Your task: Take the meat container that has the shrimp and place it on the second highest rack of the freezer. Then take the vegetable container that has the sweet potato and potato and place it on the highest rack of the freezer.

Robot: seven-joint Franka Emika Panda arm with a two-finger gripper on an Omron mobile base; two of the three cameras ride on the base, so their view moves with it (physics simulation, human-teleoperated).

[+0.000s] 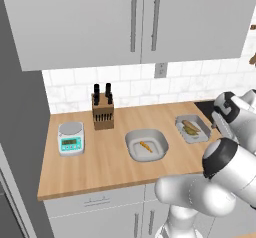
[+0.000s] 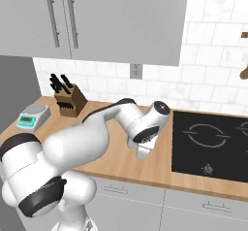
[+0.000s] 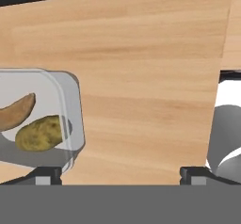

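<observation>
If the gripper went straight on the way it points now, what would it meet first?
Most likely bare wooden counter: the open gripper aims there, with the vegetable container just off to one side by one fingertip.

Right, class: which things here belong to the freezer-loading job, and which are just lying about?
Belongs to the job:
- wide rounded-square grey tray with the small orange shrimp
- small rectangular grey tray with the brown and yellowish potatoes

Lying about:
- wooden knife block
- white kitchen scale
- black cooktop
</observation>
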